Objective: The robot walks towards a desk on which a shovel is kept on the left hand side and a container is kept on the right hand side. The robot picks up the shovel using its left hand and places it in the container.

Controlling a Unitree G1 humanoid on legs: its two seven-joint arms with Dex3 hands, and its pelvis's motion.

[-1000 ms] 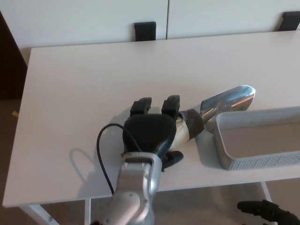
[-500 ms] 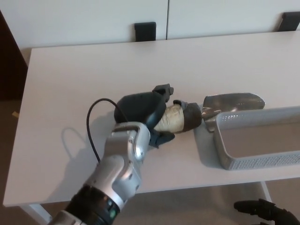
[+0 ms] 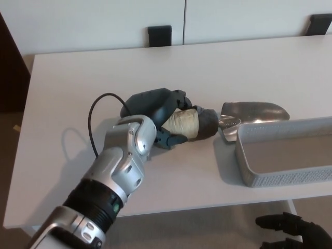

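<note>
Your left hand (image 3: 155,106) is closed around the shovel (image 3: 223,118), gripping it by the pale handle, with the black fingers (image 3: 176,139) wrapped under and over the grip. You will see the handle's dark collar just past the fingers, and beyond it the shiny metal blade, which points to the picture's right. The blade lies just behind the far left corner of the container (image 3: 287,154); its neck sits close to that corner, but whether it touches the rim cannot be told from this view. Whether the shovel is lifted clear of the desk (image 3: 104,72) or rests on it cannot be told either.

Your left forearm (image 3: 111,179), silver with a black lower section, comes in from the bottom left of the picture and crosses the desk's near edge. A black cable (image 3: 92,119) loops from the wrist out over the white desktop.

The container is a grey perforated tray, standing on the desk's near right part and cut off by the right edge of the picture.

Your right hand (image 3: 293,229) shows at the bottom right corner, below the level of the desk edge, holding nothing, fingers spread apart.

Two small black fittings (image 3: 159,35) show at the far edge of the desk.
</note>
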